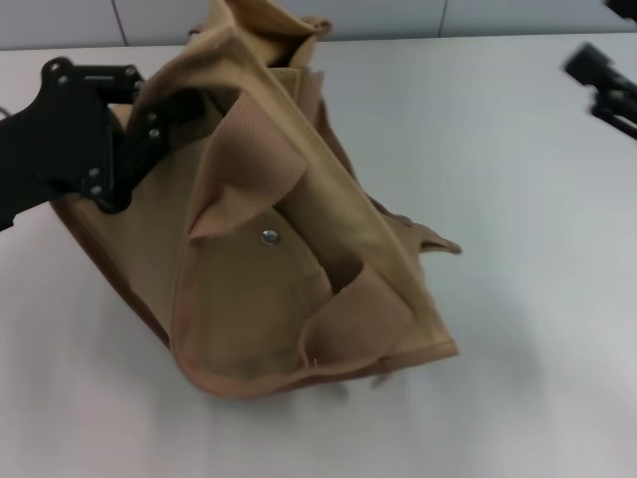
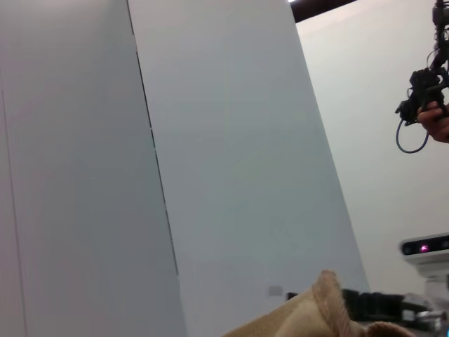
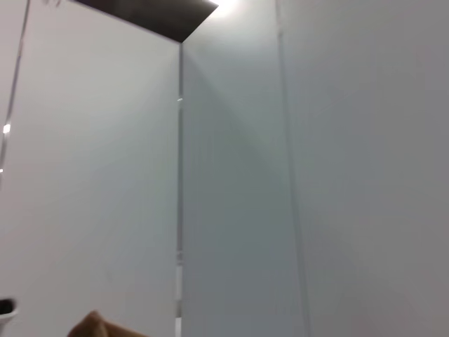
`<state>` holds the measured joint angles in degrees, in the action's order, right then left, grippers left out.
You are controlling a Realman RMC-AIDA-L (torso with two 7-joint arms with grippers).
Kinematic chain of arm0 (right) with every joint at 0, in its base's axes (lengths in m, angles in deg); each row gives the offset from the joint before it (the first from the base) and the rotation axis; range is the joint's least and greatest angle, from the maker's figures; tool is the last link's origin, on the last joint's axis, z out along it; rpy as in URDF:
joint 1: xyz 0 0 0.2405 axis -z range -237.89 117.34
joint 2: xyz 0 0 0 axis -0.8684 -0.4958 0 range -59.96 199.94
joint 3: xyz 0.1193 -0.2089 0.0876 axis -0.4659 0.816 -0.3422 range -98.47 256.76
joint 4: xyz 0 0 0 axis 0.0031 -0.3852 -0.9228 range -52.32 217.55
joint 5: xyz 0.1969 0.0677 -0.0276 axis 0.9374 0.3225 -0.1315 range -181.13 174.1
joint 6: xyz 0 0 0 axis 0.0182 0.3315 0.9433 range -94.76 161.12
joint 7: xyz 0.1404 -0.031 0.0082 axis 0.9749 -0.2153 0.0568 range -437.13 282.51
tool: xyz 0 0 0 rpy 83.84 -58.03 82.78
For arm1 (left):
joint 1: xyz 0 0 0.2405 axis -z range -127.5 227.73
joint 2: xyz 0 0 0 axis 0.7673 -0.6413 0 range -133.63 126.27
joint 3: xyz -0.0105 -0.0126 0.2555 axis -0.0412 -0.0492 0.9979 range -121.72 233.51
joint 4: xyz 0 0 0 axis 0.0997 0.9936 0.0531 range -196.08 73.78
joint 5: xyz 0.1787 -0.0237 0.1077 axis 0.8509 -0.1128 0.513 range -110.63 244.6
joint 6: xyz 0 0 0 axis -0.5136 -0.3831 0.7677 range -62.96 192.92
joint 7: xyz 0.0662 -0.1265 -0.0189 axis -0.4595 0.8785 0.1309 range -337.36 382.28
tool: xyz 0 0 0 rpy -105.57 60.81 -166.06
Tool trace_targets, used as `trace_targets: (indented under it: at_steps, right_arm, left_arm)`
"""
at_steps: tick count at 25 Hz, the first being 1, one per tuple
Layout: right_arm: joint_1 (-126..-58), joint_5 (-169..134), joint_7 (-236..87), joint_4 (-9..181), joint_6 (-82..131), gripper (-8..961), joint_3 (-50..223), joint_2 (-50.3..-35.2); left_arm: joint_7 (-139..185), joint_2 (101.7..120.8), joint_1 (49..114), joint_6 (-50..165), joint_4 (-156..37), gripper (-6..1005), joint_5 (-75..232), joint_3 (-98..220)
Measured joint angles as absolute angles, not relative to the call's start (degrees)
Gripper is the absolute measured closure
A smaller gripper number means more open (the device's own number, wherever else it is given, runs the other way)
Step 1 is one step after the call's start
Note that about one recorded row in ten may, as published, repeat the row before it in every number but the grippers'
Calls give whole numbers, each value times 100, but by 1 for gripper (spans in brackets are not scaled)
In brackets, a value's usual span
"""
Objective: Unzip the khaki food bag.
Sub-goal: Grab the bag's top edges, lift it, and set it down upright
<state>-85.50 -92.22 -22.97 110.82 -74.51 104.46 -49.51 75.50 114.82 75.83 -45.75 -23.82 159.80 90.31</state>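
Observation:
The khaki food bag (image 1: 269, 269) stands tilted and crumpled in the middle of the white table in the head view. Its snap (image 1: 269, 236) and front pocket flap face me, and two wide strap handles (image 1: 254, 159) flop over the front. My left gripper (image 1: 159, 115) is at the bag's upper left edge and is shut on the fabric there, which hides its fingertips. A fold of the bag shows low in the left wrist view (image 2: 323, 309). My right gripper (image 1: 602, 85) hangs apart from the bag at the far right. The zipper is not visible.
The white table (image 1: 528, 299) lies around the bag, with bare surface to the right and front. A pale wall panel (image 1: 398, 15) runs behind the table's far edge. The wrist views show mostly wall panels (image 3: 231, 175).

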Motion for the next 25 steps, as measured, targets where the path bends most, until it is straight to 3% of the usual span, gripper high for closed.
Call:
trace_targets:
  at_steps: [8, 25]
  right_arm:
    - [-9224, -9217, -3481, 10324, -6869, 125, 12177, -4983]
    - [-10033, -9132, -5706, 8922, -6528, 180, 12392, -4990]
  left_arm:
    - [7647, 11507, 7703, -4556, -2319, 920, 15902, 9079]
    - [7659, 11518, 7848, -4536, -2397, 921, 15859, 9163]
